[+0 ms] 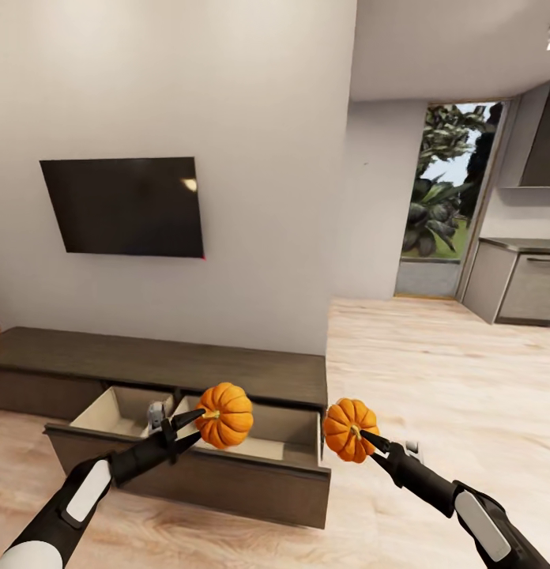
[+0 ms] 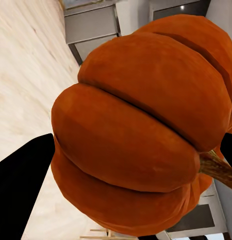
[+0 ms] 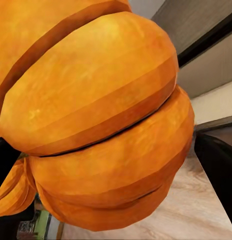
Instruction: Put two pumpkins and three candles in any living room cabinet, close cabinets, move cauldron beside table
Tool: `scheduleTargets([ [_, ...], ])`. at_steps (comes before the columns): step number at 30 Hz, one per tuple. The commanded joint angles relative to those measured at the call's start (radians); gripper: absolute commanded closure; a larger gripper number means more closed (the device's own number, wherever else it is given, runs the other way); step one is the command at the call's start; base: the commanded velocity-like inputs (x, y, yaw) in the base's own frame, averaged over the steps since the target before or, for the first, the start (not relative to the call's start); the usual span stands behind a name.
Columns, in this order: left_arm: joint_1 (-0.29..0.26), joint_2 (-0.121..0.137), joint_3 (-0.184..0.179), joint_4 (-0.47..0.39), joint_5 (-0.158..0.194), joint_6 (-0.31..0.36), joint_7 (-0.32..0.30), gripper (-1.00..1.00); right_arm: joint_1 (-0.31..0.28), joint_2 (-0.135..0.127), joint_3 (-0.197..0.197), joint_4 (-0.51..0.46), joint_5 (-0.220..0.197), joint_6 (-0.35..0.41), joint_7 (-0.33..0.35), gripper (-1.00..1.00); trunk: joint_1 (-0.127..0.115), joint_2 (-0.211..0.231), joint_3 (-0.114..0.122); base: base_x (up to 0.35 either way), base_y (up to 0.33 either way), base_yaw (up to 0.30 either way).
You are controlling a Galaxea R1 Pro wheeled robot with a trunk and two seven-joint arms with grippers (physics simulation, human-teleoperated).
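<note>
I see the cabinet (image 1: 160, 367) low against the wall, at about 7 o'clock in my head view, with one drawer (image 1: 188, 466) pulled open toward me. Inside the drawer there are pale compartments, and in front of the left one is a small grey part of my left gripper. My left gripper (image 1: 197, 416) is closed on the left pumpkin (image 1: 225, 415), which hangs just over the open drawer, near its middle. My right gripper (image 1: 360, 434) is closed on the right pumpkin (image 1: 350, 429) at about 5 o'clock, just beside the drawer's right end and above the wooden floor (image 1: 433, 379). In each wrist view the pumpkin (image 2: 141, 135) (image 3: 101, 115) sits between dark fingers. A dark TV (image 1: 123, 205) hangs on the wall at 10 o'clock. I can read no writing or label anywhere.
</note>
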Motion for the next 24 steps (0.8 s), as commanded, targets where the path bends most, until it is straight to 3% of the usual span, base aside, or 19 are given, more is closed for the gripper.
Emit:
scheduleTargets([
  [1, -0.001, 0.0, 0.002, 0.0, 0.01, 0.009, -0.001, 1.0, -0.001, 0.0, -0.002, -0.001, -0.012, 0.01, -0.003, 1.0, 0.0, -0.001, -0.001, 0.267, 0.222, 0.034],
  [13, -0.001, 0.0, 0.001, 0.0, 0.01, 0.009, -0.002, 1.0, -0.001, 0.0, -0.002, -0.001, -0.012, 0.01, -0.003, 1.0, 0.0, -0.001, -0.001, 0.283, 0.195, 0.0],
  [24, -0.001, 0.0, 0.001, 0.0, 0.01, 0.009, -0.001, 1.0, -0.001, 0.0, -0.002, -0.001, -0.012, 0.01, -0.003, 1.0, 0.0, -0.001, -0.001, 0.274, 0.211, -0.104],
])
